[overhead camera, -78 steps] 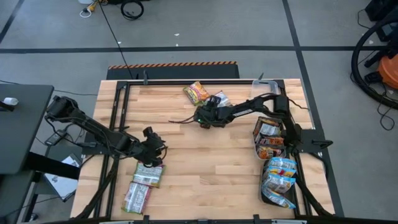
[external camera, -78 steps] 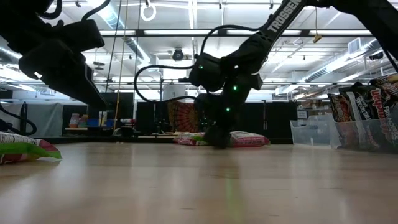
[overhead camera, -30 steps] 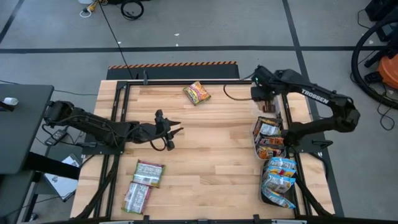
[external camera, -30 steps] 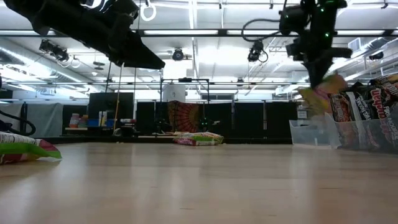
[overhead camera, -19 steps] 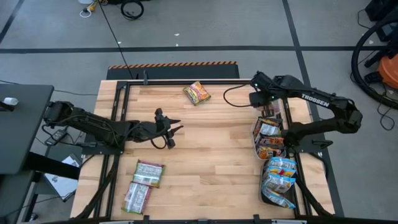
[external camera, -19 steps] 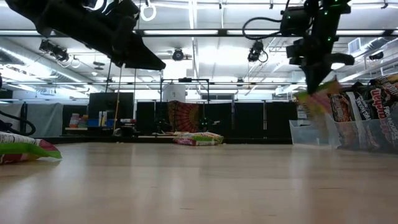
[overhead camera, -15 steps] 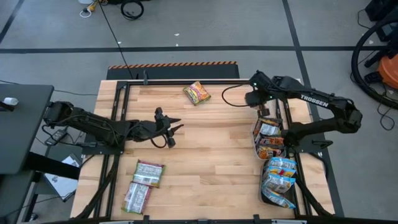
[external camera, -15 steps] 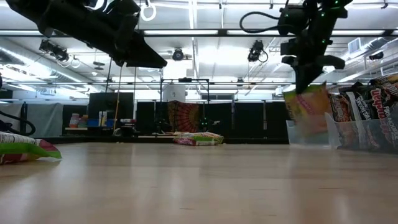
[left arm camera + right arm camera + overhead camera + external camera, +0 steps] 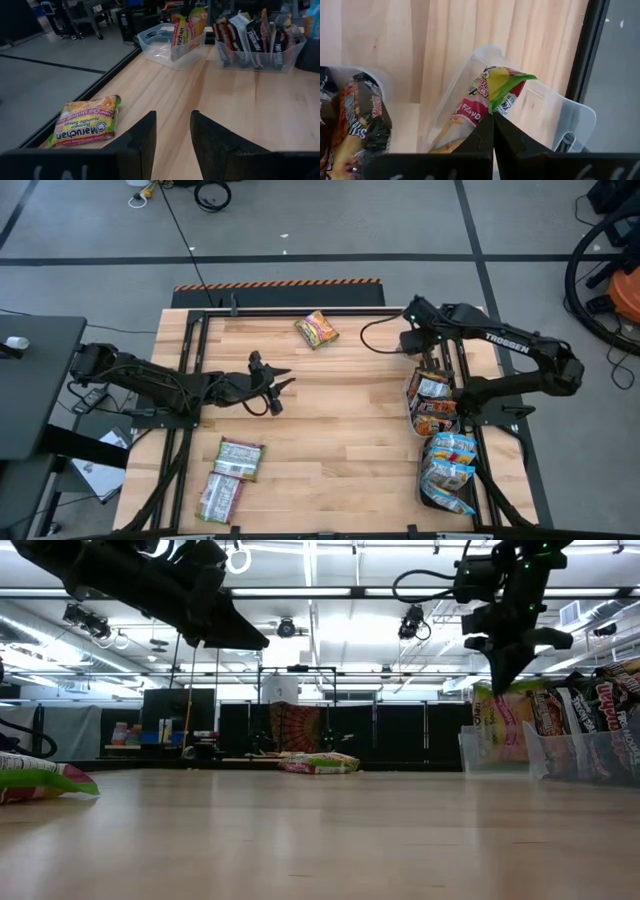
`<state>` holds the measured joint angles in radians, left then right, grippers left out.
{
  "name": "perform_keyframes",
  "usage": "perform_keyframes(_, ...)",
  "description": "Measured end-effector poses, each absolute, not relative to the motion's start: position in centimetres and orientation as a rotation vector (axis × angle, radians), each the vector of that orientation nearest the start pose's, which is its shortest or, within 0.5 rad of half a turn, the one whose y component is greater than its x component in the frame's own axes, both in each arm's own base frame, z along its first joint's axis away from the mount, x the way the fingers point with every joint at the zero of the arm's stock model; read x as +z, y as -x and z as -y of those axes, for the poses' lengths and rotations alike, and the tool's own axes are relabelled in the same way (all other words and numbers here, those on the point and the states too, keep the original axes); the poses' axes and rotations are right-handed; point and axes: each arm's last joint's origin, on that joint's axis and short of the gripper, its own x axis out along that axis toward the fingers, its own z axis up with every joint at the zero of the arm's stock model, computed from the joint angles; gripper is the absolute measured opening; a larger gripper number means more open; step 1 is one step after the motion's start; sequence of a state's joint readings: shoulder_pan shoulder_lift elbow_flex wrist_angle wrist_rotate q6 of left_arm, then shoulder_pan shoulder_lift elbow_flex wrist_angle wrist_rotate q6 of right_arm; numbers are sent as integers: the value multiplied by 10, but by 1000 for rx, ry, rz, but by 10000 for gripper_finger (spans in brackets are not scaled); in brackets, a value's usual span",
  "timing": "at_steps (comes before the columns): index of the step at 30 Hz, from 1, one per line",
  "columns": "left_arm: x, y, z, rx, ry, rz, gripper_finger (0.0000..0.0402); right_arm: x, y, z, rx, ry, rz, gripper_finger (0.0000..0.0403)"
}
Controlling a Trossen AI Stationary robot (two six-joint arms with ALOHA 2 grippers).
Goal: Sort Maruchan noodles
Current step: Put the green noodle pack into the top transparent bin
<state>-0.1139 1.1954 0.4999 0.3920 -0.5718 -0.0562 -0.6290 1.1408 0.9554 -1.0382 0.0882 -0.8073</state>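
My right claw point(image 9: 493, 131) hangs over the far right corner of the tabletop point(image 9: 340, 430), its fingers pressed together on the top edge of an orange-yellow Maruchan packet point(image 9: 485, 97). That packet stands upright inside the far clear tray point(image 9: 570, 117), which otherwise looks bare. Seen level across the tabletop, the packet sits in the tray with my right claw point(image 9: 507, 680) directly above it.

Just nearer than that tray along the right edge, a second tray point(image 9: 412, 405) holds dark brown-red packets point(image 9: 433, 402) standing on edge, and nearer still a third tray holds pale blue packets point(image 9: 449, 470).

My left claw point(image 9: 171, 131) hovers over the left middle of the tabletop, fingers spread with bare wood between them, holding nothing. It points toward the far right, where the trays show beyond it.

One more orange-yellow packet point(image 9: 317, 329) lies flat near the far edge, about midway across, well apart from both claws. My left wrist view shows it label up close to the tabletop's edge.

Two silver-green packets lie flat at the near left: one point(image 9: 239, 459) a little farther in, the other point(image 9: 220, 496) nearer the front edge, the two just beside each other
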Motion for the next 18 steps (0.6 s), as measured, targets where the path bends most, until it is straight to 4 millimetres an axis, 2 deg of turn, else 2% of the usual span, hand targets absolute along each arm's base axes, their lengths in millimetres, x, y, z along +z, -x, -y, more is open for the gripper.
perform_keyframes(8,211,-238,12,454,-93,-286,125,262,-163,131,16,284,-1184,6)
perform_keyframes(18,211,-238,9,457,-145,-296,125,261,-148,146,-57,231,-1226,7)
